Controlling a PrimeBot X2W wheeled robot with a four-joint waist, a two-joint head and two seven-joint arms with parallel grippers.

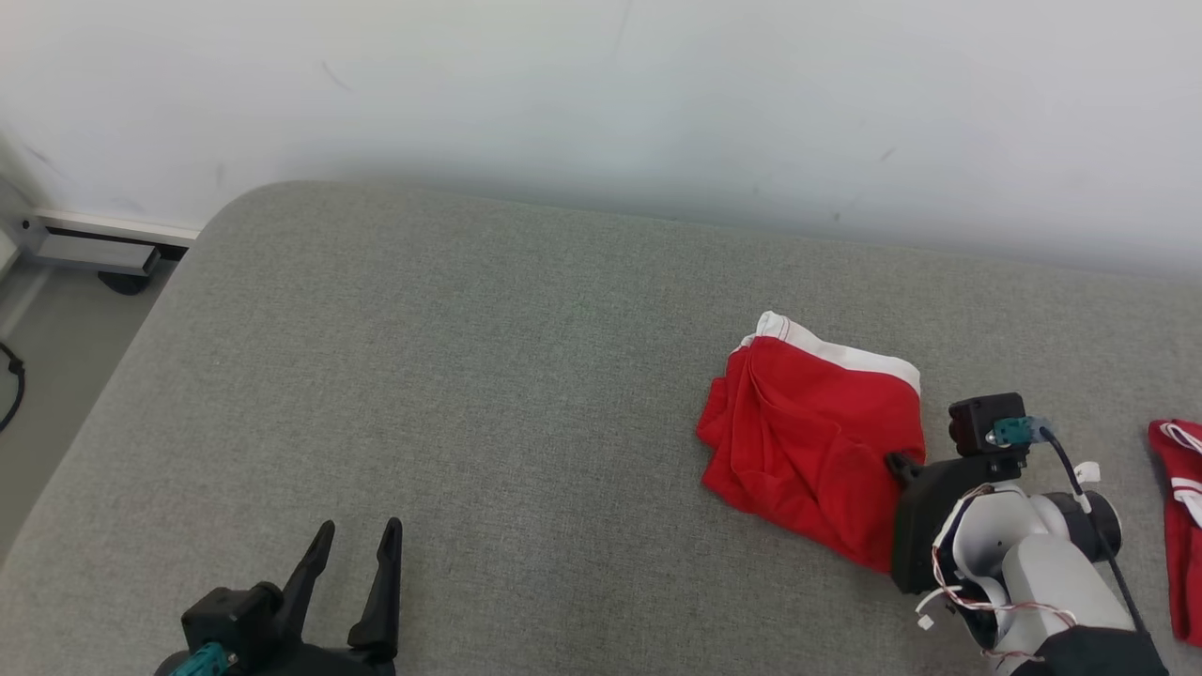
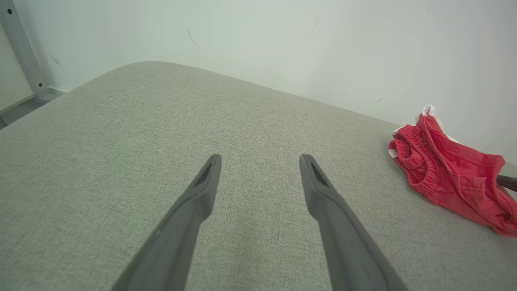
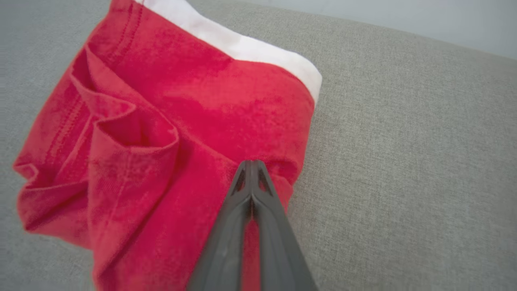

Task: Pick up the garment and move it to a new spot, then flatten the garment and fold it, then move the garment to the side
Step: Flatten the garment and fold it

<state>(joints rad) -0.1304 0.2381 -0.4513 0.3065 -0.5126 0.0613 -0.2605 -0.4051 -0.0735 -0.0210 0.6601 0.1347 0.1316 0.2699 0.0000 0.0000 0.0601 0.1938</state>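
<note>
Right gripper point(image 3: 251, 163) closed tip to tip, pinching a fold at the right-hand edge of the red garment point(image 3: 161, 121), some way down from its white waistband point(image 3: 242, 44). Left gripper point(image 1: 362, 528) spread wide and holding nothing, at the near left over the grey cushion point(image 1: 470, 376), well apart from the cloth. Garment itself lying crumpled and partly doubled over on that cushion, right of centre, towards the back edge by the wall point(image 1: 601, 94).

Judged to be the very first step: the pick-up, with the grip made but no lift to be seen (cloth flat against the cushion all round). Next, by the look of it: let go of the pinched edge again shortly, with the garment still lying on the cushion in about the same place. Any lift needs a hold on more than the top layer, or risks one ply peeling up and the rest trailing. Worth bringing the left gripper in on a second corner before any flattening.

Round about: a second red piece point(image 1: 1178, 507) with white trim at the far right edge, near the right arm point(image 1: 1042, 563) but apart from the held garment; best not swept along on any lift. Off the cushion's left end, floor point(image 1: 66, 319) with a dark cable point(image 1: 9, 385) and a metal rail point(image 1: 94, 246) at the wall's foot. Nothing lying across the way leftward.
</note>
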